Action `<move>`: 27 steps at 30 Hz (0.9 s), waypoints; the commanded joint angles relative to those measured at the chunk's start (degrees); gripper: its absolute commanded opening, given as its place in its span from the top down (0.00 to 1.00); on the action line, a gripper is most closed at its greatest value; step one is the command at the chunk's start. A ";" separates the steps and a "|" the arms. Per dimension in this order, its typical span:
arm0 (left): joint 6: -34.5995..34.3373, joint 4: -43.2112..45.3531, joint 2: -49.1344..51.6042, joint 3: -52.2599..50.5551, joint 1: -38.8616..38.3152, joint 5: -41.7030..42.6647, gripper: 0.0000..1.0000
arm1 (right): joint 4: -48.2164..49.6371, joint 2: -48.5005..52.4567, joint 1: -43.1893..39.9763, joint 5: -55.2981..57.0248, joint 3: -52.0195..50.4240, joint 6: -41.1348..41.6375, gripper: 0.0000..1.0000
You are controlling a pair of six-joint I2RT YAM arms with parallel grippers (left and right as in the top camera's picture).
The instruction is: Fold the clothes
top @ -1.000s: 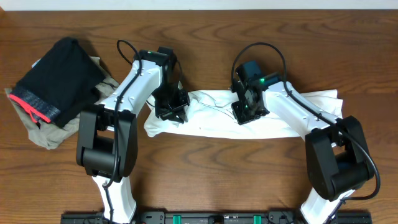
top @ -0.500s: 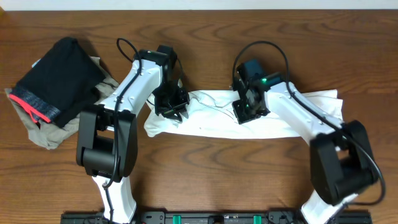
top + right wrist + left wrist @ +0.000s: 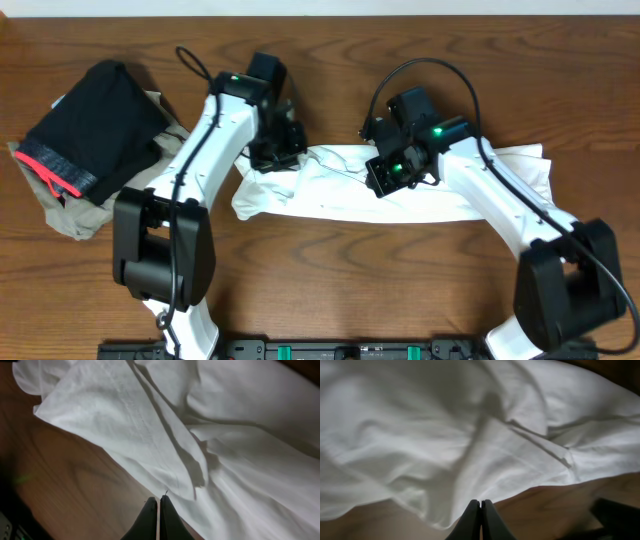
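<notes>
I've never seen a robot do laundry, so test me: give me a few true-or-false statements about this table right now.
1. The left gripper and the right gripper are both shut. True.
2. The white T-shirt lies spread out flat. False: it is bunched into a long crumpled strip.
3. The black garment lies on top of a tan garment. True.
4. The black garment sits on the robot's right. False: it is on the robot's left.

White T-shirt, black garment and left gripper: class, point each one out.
white T-shirt (image 3: 330, 200), overhead view, middle of the cloth.
black garment (image 3: 95, 125), overhead view, centre of its folded top.
left gripper (image 3: 480, 507), left wrist view, between its shut fingertips.
</notes>
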 commanded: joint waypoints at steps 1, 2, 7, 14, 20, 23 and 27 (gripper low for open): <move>3.89 1.46 -0.59 0.92 -2.78 0.74 0.94 | 0.70 3.19 1.33 -3.56 -0.07 -0.96 0.96; 3.93 2.14 -0.46 0.85 -3.43 0.74 0.94 | 0.90 4.07 1.51 -4.04 -0.07 -0.96 0.97; 3.23 3.39 1.49 0.33 -4.85 0.76 0.93 | 1.27 7.52 1.75 -4.15 -0.07 -0.79 0.97; -3.91 3.06 8.26 0.13 -3.91 1.64 0.92 | 1.29 9.25 1.42 3.54 -0.07 2.34 0.97; -4.35 3.19 15.43 0.13 -1.55 9.66 0.92 | 0.70 9.25 1.36 5.27 -0.07 2.64 0.96; -4.33 3.10 18.03 0.13 0.72 12.81 0.92 | 0.26 9.25 1.36 5.53 -0.07 2.67 0.94; -4.33 2.64 19.93 0.04 3.37 16.57 0.92 | 0.09 9.66 1.36 5.62 -0.11 2.67 0.94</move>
